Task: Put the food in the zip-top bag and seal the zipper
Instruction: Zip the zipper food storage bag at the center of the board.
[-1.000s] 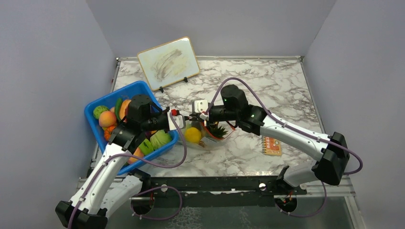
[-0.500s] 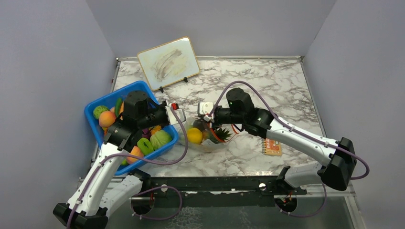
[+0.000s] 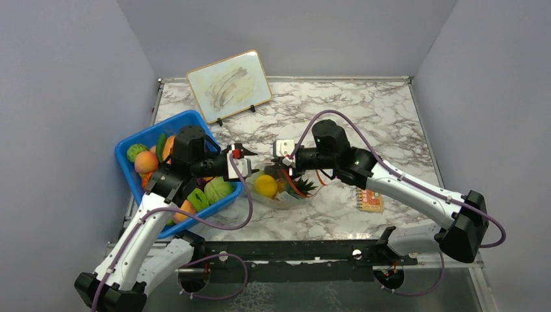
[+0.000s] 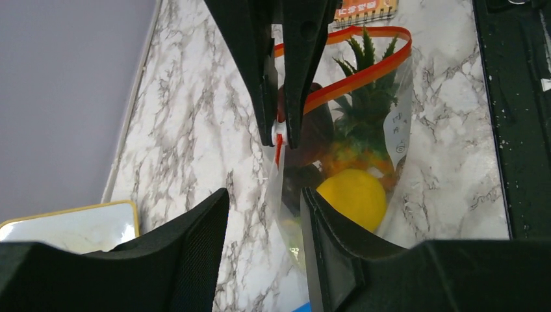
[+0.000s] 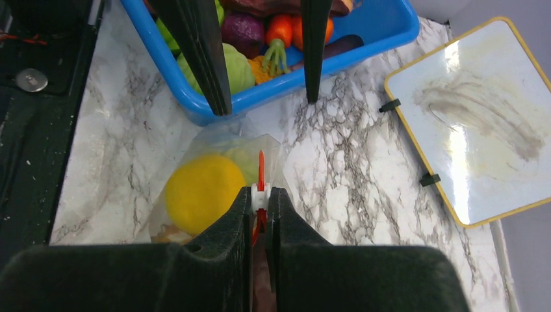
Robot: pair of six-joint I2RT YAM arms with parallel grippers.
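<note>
The clear zip-top bag (image 3: 279,192) lies mid-table beside the blue tub. It holds a yellow fruit (image 4: 354,195), a spiky-leaved pineapple (image 4: 364,110) and a dark purple piece (image 4: 312,140). Its orange-red zipper (image 4: 357,75) gapes at the far end. My right gripper (image 5: 260,192) is shut on the white zipper slider (image 4: 279,133) at the bag's left end, and it also shows in the top view (image 3: 276,161). My left gripper (image 4: 263,195) is open, with nothing between its fingers, its tips short of the bag's left edge. It also shows in the top view (image 3: 250,170).
The blue tub (image 3: 140,140) at the left holds several more toy fruits and vegetables (image 5: 260,39). A framed whiteboard (image 3: 229,84) stands at the back. An orange notebook (image 3: 370,199) lies right of the bag. The black rail runs along the near table edge.
My left gripper drew back toward the tub, then came forward again toward the bag's left end. My right gripper shifted slightly right, holding the slider.
</note>
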